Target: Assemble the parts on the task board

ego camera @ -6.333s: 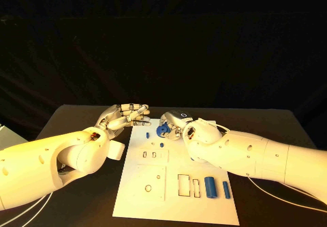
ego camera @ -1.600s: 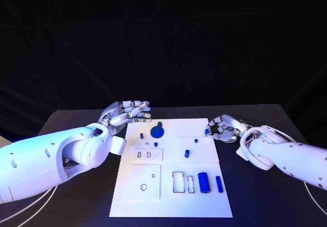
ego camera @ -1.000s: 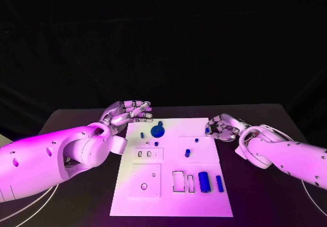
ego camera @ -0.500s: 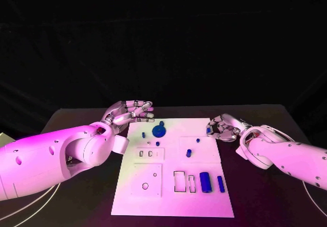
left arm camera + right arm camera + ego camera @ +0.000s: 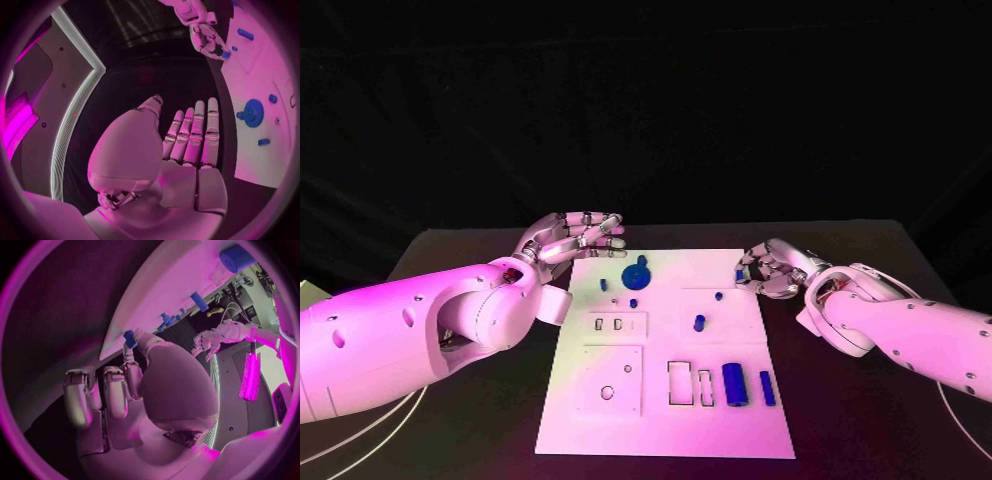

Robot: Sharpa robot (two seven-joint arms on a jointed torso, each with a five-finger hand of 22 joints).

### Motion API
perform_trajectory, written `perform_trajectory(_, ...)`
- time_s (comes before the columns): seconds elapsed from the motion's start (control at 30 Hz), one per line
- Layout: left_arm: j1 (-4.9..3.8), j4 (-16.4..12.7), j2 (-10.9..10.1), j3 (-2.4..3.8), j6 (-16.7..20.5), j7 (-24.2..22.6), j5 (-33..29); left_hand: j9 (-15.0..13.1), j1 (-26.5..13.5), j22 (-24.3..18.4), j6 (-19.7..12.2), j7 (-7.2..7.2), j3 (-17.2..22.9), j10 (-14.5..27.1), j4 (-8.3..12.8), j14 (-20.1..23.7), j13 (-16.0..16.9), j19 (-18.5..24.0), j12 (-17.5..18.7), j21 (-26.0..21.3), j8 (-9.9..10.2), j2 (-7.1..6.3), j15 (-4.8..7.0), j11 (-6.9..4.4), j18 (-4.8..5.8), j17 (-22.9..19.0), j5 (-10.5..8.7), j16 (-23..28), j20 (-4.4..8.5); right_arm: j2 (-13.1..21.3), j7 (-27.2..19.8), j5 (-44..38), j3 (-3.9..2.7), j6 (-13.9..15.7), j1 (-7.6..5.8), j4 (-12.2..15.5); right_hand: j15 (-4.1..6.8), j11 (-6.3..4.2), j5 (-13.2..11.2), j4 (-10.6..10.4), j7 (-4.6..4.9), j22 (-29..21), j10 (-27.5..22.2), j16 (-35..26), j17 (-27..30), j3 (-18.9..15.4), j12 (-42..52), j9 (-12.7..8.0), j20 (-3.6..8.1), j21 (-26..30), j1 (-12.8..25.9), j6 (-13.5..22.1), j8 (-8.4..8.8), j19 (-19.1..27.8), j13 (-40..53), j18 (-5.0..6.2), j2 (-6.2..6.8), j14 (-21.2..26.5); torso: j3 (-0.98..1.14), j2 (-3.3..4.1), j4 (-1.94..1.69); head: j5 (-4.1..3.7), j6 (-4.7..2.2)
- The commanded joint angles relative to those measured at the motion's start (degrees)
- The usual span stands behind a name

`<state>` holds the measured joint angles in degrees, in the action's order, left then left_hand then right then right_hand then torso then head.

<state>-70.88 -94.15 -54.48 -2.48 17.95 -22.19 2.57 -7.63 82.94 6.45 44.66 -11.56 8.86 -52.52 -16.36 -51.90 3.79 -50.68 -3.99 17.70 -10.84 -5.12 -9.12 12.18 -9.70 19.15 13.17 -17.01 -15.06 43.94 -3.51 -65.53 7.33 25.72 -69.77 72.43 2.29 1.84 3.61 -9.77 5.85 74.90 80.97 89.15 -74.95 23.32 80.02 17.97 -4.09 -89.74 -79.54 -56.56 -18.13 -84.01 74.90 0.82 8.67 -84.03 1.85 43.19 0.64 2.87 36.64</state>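
The white task board (image 5: 661, 410) lies in the middle of the table. A blue gear (image 5: 639, 272) stands near its far edge, with small blue pegs (image 5: 698, 322) scattered around the board's middle. A thick blue cylinder (image 5: 733, 384) and a thin blue bar (image 5: 767, 388) lie near the front right. My right hand (image 5: 770, 268) hovers at the board's right edge and pinches a small blue part (image 5: 740, 275), seen at its fingertips (image 5: 129, 337). My left hand (image 5: 574, 238) is beyond the board's far-left corner, holding nothing, fingers straight and side by side (image 5: 190, 135).
Several empty cut-outs (image 5: 687, 383) mark the board's near half. A pale box (image 5: 307, 291) sits at the table's left edge. White cables (image 5: 358, 445) trail under my left arm. Bare black table (image 5: 862, 420) lies right of the board.
My right hand has left the gear and moved out to the board's right edge, where it holds a small blue part. The left hand has stayed in place.
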Motion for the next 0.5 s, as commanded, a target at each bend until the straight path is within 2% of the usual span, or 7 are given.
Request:
perform_trajectory(0.03, -0.02, -0.16, 0.02, 0.03, -1.00, -0.22, -0.07, 0.00, 0.24, -0.06, -0.43, -3.42, 0.28, 0.48, 0.09, 0.36, 0.00, 0.38, 0.13, 0.02, 0.07, 0.29, -0.10, -0.09, -0.69, 0.10, -0.19, 0.27, 0.14, -0.06, 1.49, -0.38, 0.03, 3.00, 0.09, 0.71, 0.41, -0.43, -0.21, 0.11, -0.18, 15.10, -0.05, -0.05, -13.12, 0.38, 0.24, 0.35, 0.54, -0.26, -0.12, -0.36, -0.34, -5.99, 5.32, -0.82, -0.82, -5.52, 0.01, 0.01, 0.04, -0.08, 0.01)
perform_trajectory(0.23, -0.02, -0.01, 0.09, 0.02, -0.98, -0.14, -0.06, -0.01, 0.55, -0.07, -0.45, -3.41, 0.42, 0.50, 0.26, 0.40, 0.01, 0.42, 0.12, 0.04, 0.05, 0.35, -0.10, -0.09, -0.70, 0.18, -0.15, 0.28, 0.13, 0.85, 5.33, -1.38, 0.01, 6.16, -0.22, 2.72, 0.42, -0.49, -0.22, 0.15, -0.19, 15.10, 0.01, -0.06, -13.10, 0.43, 0.28, 0.38, 0.57, -0.26, -0.12, -0.35, -0.42, -5.99, 5.37, -0.82, -0.87, -5.52, -0.11, -0.10, -0.12, -0.40, 0.38)
perform_trajectory(0.3, -0.02, 0.03, 0.12, 0.00, -0.98, -0.11, -0.06, -0.01, 0.70, -0.07, -0.46, -3.41, 0.48, 0.51, 0.34, 0.41, 0.01, 0.43, 0.11, 0.05, 0.04, 0.34, -0.10, -0.09, -0.70, 0.21, -0.14, 0.29, 0.13, 1.32, 6.53, -1.55, 0.00, 6.65, -0.69, 3.86, 0.40, -0.54, -0.21, 0.25, -0.19, 15.10, 0.01, -0.06, -13.11, 0.53, 0.27, 0.41, 0.59, -0.26, -0.20, -0.30, -0.49, -5.99, 5.36, -0.82, -0.93, -5.52, -0.16, -0.11, -0.14, -0.40, 0.38)
perform_trajectory(0.37, -0.02, 0.11, 0.14, -0.03, -0.95, -0.11, -0.06, -0.01, 0.80, -0.07, -0.47, -3.40, 0.51, 0.51, 0.40, 0.42, 0.01, 0.44, 0.11, 0.05, 0.04, 0.33, -0.10, -0.09, -0.71, 0.23, -0.13, 0.29, 0.13, 1.78, 7.56, -1.63, -0.01, 6.88, -1.31, 5.30, 0.40, -0.55, -0.20, 0.30, -0.19, 15.10, 0.02, -0.05, -13.13, 0.57, 0.27, 0.42, 0.60, -0.26, -0.24, -0.27, -0.51, -5.99, 5.37, -0.82, -0.96, -5.53, -0.07, -0.11, -0.02, -0.25, 0.44)
perform_trajectory(0.5, -0.02, 0.34, 0.20, -0.07, -0.89, -0.11, -0.06, -0.02, 0.90, -0.07, -0.47, -3.40, 0.55, 0.51, 0.45, 0.42, 0.01, 0.44, 0.10, 0.06, 0.02, 0.32, -0.09, -0.09, -0.71, 0.26, -0.12, 0.29, 0.13, 2.46, 9.24, -1.69, -0.04, 7.00, -2.46, 8.56, 0.39, -0.55, -0.20, 0.59, -0.17, 15.10, -0.07, -0.03, -13.16, 0.85, 0.12, 0.49, 0.63, -0.26, -0.48, -0.13, -0.67, -5.99, 5.24, -0.82, -1.14, -5.54, -0.17, -0.20, 0.00, -0.03, 0.66)
